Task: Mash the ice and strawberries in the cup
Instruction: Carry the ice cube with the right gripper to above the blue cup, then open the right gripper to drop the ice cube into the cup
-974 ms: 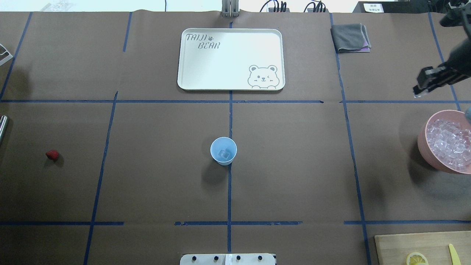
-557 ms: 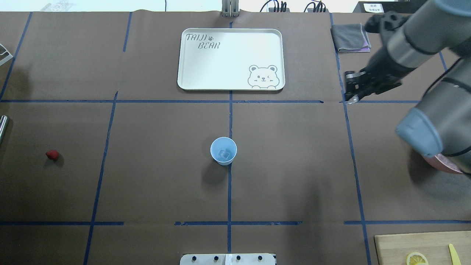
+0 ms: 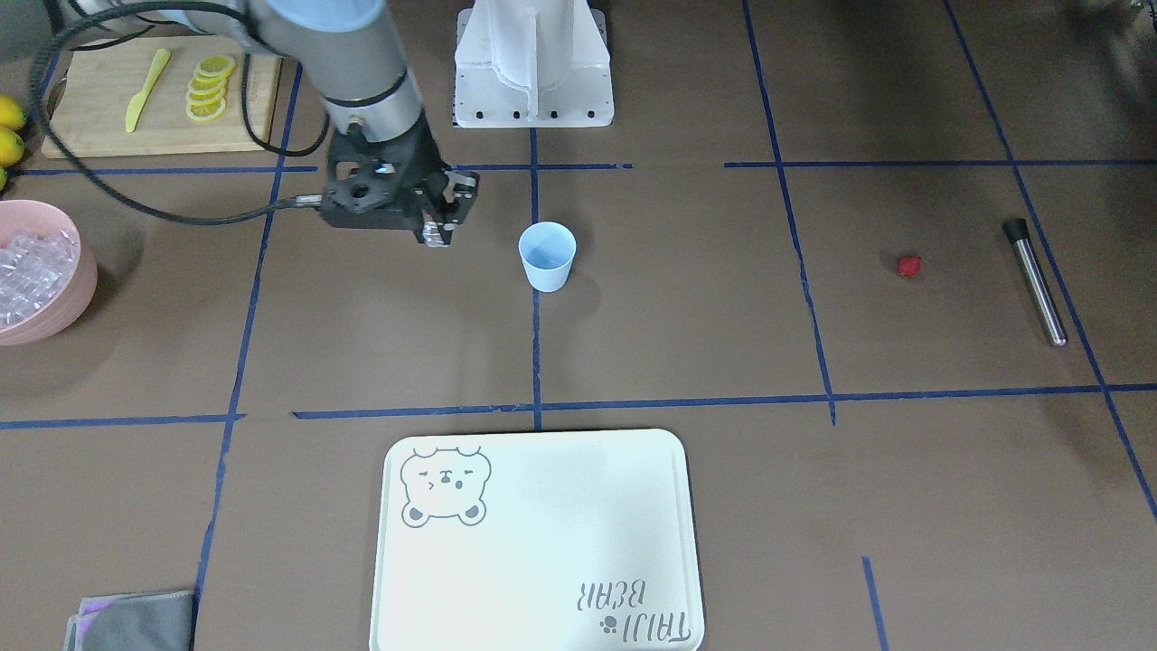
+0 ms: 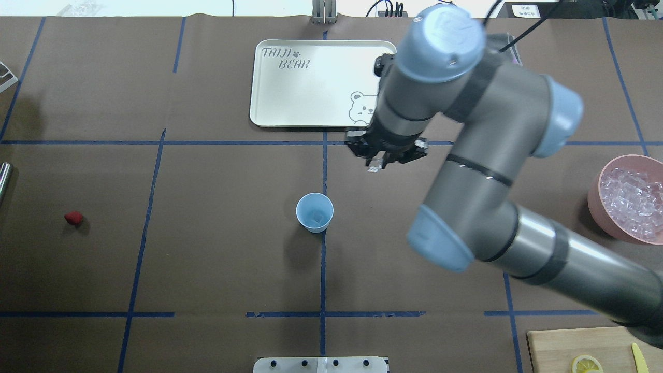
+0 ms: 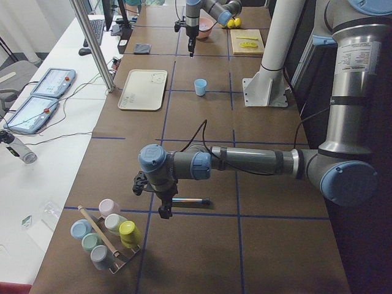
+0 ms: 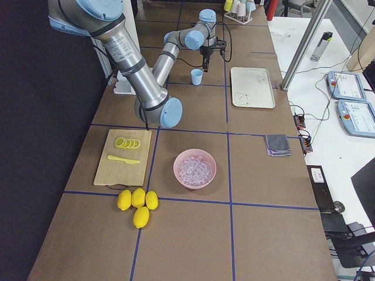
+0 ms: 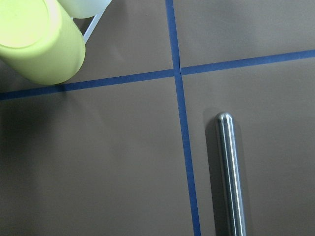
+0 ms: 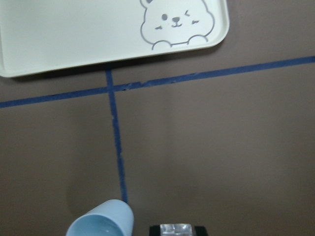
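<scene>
The pale-blue cup [image 4: 314, 212] stands upright at the table's middle with one ice cube [image 4: 316, 216] inside. It also shows in the front view [image 3: 547, 256] and at the bottom of the right wrist view [image 8: 101, 221]. My right gripper [image 4: 374, 166] hangs above the table, beyond and to the right of the cup, shut on a clear ice cube [image 8: 175, 229]. The red strawberry [image 4: 73, 218] lies far left on the table. My left gripper [image 5: 164, 211] shows only in the exterior left view, above a steel rod [image 5: 190, 200]; it is open.
A pink bowl [image 4: 595, 199] full of ice sits at the right edge. A white bear tray [image 4: 311, 88] lies at the back. The steel rod [image 3: 1035, 280] lies left of the strawberry. A cutting board [image 3: 99, 108] holds lemon slices. A rack of cups [image 5: 107, 236] stands near the left arm.
My right arm has swung from the right edge by the pink bowl leftward across the table, carrying the ice cube to a spot near the cup. The cup and strawberry have not moved.
</scene>
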`<state>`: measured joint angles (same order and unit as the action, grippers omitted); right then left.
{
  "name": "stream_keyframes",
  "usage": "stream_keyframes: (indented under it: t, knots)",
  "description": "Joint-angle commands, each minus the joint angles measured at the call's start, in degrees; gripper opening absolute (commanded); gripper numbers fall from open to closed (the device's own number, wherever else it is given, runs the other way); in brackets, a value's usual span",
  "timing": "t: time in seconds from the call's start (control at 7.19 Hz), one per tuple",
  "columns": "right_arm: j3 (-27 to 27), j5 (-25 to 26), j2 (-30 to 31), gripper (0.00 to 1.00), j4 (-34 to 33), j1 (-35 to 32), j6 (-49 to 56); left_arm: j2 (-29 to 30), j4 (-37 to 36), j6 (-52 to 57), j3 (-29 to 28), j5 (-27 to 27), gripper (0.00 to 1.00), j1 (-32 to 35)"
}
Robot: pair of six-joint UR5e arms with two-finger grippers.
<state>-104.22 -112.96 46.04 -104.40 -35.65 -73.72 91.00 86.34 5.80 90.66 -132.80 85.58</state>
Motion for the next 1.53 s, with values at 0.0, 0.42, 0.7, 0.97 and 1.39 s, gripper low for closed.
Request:
stream_keyframes:
  t: [0.0, 0.42, 0.7, 0.97, 1.39]
  knots:
    - [7.9, 5.8, -7.0, 0.00, 0.2, 6.6, -6.8, 0.1, 0.0, 0.0, -0.3, 0.0, 1.00, -0.1]
    - [13.8, 7.8, -7.6, 0.00, 5.0, 9.3, -7.4, 0.1, 0.0, -0.1, -0.5, 0.0, 1.00, -0.1]
    - [13.8, 7.8, -7.4, 0.35, 5.0, 9.4, -7.1, 0.1, 0.0, -0.1, -0.5, 0.0, 1.00, -0.1]
    - [13.9, 8.7, -7.2, 1.00, 5.0, 10.0, -6.9, 0.1, 0.0, -0.1, -0.4, 0.0, 1.00, -0.2]
    - [13.2, 7.7, -7.5, 1.00, 4.9, 8.1, -5.5, 0.1, 0.0, -0.1, -0.4, 0.0, 1.00, -0.2]
